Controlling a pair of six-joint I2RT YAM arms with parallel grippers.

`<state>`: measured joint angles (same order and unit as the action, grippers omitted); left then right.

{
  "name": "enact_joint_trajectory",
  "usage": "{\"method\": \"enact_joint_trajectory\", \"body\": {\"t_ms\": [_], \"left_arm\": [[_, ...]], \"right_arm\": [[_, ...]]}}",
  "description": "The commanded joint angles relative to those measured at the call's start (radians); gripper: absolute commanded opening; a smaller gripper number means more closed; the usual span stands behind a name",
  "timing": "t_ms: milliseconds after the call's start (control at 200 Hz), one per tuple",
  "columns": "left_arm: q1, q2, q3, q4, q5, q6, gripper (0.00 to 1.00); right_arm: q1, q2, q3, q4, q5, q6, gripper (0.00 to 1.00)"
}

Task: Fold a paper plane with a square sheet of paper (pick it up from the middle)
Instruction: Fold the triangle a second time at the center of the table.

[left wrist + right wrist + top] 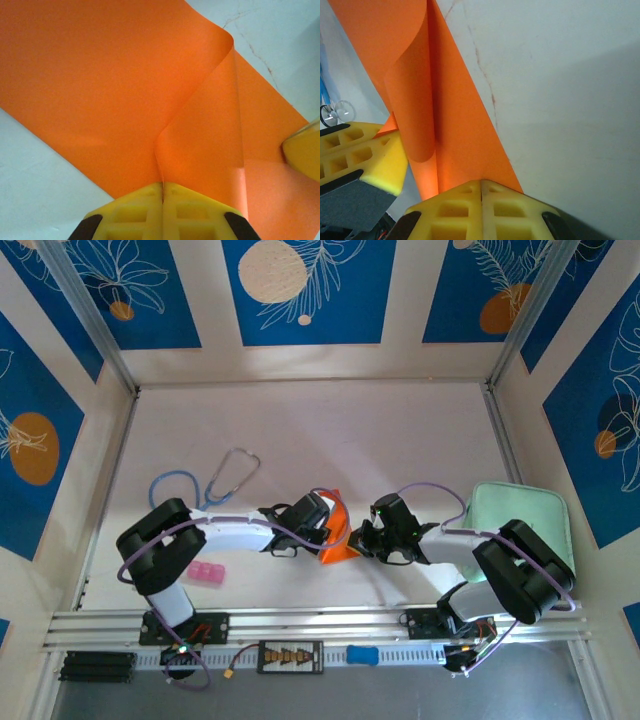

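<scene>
The square sheet of paper [338, 536] is bright orange and hangs bent between the two grippers, just above the table's near middle. In the left wrist view the sheet [100, 90] curls over into a loose standing fold, and my left gripper [162, 186] is shut on the base of that fold. In the right wrist view the sheet [465, 125] rolls into a soft tube, and my right gripper [481, 183] is shut on its lower edge. Seen from above, the left gripper [326, 526] and right gripper [364, 537] almost touch. The paper plane is not made yet.
A blue-and-grey stethoscope [215, 482] lies at the middle left. A small pink block [207, 573] sits by the left arm's base. A pale green tray [515, 515] lies at the right, partly under the right arm. Walls close in the table.
</scene>
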<state>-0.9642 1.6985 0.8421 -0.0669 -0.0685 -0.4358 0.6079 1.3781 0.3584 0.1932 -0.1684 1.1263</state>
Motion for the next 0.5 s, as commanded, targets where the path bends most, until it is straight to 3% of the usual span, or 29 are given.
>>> {"method": "enact_joint_trajectory", "body": {"t_ms": [0, 250, 495], "left_arm": [[0.015, 0.020, -0.016, -0.008, 0.015, 0.019, 0.00], [0.015, 0.024, -0.009, -0.011, 0.024, 0.026, 0.00], [0.014, 0.024, -0.006, -0.012, 0.027, 0.026, 0.00]], "right_arm": [[0.004, -0.003, 0.009, -0.066, 0.008, -0.029, 0.00], [0.006, -0.091, 0.018, -0.002, -0.028, -0.048, 0.00], [0.047, -0.025, 0.062, 0.119, -0.070, -0.018, 0.00]]}}
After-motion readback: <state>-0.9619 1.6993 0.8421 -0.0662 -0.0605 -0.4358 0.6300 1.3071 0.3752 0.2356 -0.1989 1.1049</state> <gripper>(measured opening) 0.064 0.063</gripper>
